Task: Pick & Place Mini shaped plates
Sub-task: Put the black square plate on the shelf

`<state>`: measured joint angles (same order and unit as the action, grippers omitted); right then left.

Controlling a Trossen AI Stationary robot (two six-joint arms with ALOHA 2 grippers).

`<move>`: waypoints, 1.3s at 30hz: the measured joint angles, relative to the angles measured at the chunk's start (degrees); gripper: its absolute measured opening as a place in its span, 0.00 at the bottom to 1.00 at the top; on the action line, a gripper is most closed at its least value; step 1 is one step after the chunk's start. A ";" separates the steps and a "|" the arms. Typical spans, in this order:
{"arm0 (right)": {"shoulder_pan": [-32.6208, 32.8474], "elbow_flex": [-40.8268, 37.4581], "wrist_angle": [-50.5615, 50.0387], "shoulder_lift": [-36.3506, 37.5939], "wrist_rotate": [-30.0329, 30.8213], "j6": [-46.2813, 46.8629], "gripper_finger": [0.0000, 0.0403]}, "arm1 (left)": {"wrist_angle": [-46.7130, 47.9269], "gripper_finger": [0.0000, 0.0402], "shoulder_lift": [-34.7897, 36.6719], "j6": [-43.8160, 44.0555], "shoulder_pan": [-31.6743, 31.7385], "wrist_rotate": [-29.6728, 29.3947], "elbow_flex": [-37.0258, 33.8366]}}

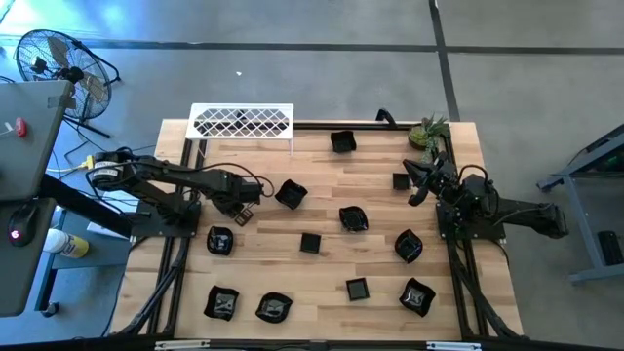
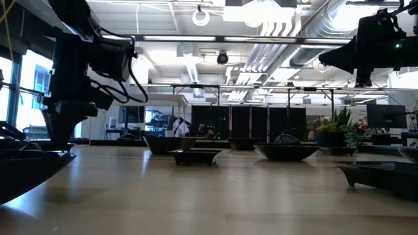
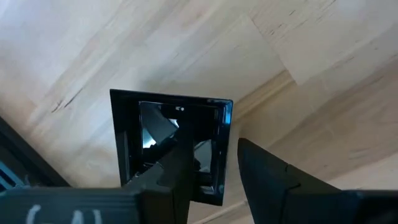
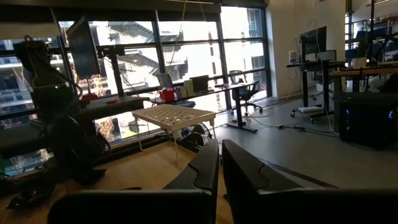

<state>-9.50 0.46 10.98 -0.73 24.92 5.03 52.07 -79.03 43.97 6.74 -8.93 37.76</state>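
Bright, even light on the table; ceiling lamps glare in the low view, arms silhouetted; windows blow out; plate gleams

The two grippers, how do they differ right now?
The left gripper points down at the table, while the right gripper is raised and aimed level across it toward the white rack. The left gripper straddles the rim of a square plate; the right gripper holds nothing. The left gripper's jaws stand apart; the right gripper's are shut. Both have dark fingers.
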 joint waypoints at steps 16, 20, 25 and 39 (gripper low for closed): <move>0.00 0.00 0.00 0.00 0.00 0.01 0.04 | 1.41 0.01 0.07 -0.15 0.00 0.31 0.66; 0.00 0.01 0.00 0.00 0.01 -0.03 0.04 | 4.66 0.02 0.07 -0.92 0.00 -0.32 3.52; 0.00 0.01 0.00 0.00 0.01 -0.04 0.04 | 10.38 0.00 0.07 -3.89 0.00 -1.91 9.78; 0.00 -0.01 0.00 0.00 0.01 -0.02 0.04 | 20.15 0.00 0.09 -25.18 -3.99 -17.63 37.68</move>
<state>-9.50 0.45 10.98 -0.73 24.93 5.02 72.23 -78.94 18.79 2.75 -26.56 75.44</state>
